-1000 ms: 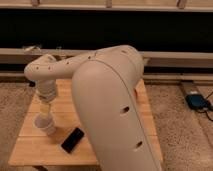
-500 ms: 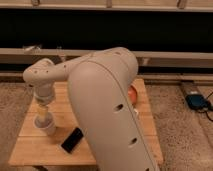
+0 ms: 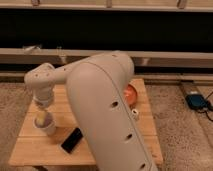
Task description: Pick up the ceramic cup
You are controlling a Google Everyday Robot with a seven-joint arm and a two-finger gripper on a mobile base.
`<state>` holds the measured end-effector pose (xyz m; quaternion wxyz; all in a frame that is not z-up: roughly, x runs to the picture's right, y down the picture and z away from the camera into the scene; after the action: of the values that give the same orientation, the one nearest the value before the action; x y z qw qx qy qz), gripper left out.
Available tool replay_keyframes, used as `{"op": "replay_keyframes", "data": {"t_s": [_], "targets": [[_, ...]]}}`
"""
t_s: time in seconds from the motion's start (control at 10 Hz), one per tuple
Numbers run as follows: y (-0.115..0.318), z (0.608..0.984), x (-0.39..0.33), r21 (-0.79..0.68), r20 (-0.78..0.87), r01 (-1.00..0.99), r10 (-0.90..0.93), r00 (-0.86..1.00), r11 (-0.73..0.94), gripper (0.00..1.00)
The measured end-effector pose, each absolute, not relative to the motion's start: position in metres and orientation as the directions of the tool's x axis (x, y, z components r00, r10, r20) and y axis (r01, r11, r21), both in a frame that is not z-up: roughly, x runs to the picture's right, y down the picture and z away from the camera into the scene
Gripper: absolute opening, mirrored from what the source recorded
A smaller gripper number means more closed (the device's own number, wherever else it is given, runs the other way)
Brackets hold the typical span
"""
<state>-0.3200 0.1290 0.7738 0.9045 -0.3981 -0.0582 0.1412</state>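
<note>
The ceramic cup point(image 3: 47, 128) is small, white and handleless. It stands on the left part of the wooden table point(image 3: 30, 150). My gripper point(image 3: 41, 119) hangs straight down from the wrist and reaches into or right at the cup's rim, hiding part of the top of the cup. My large white arm point(image 3: 107, 110) fills the middle of the view and hides much of the table.
A black phone point(image 3: 72, 140) lies just right of the cup. A wide orange-red bowl point(image 3: 131, 94) sits at the table's right side, partly behind my arm. A blue device point(image 3: 197, 101) with a cable lies on the floor at right. A dark wall runs behind.
My arm has swung and turned, so the orange-red bowl now shows beside it. The gripper has stayed at the cup, and the cup has not visibly moved.
</note>
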Motion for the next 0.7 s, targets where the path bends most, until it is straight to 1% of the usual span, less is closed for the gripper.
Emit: {"op": "replay_keyframes", "data": {"t_s": [0.3, 0.4, 0.6, 0.7], "targets": [[0.128, 0.772, -0.315, -0.754, -0.009, -0.212, 0.312, 0.950, 0.622, 0.30], [0.124, 0.766, -0.312, -0.760, 0.005, -0.209, 0.327, 0.945, 0.616, 0.18], [0.107, 0.750, -0.309, -0.760, 0.047, -0.198, 0.358, 0.933, 0.618, 0.02], [0.100, 0.742, -0.307, -0.760, 0.068, -0.192, 0.370, 0.926, 0.620, 0.00]]}}
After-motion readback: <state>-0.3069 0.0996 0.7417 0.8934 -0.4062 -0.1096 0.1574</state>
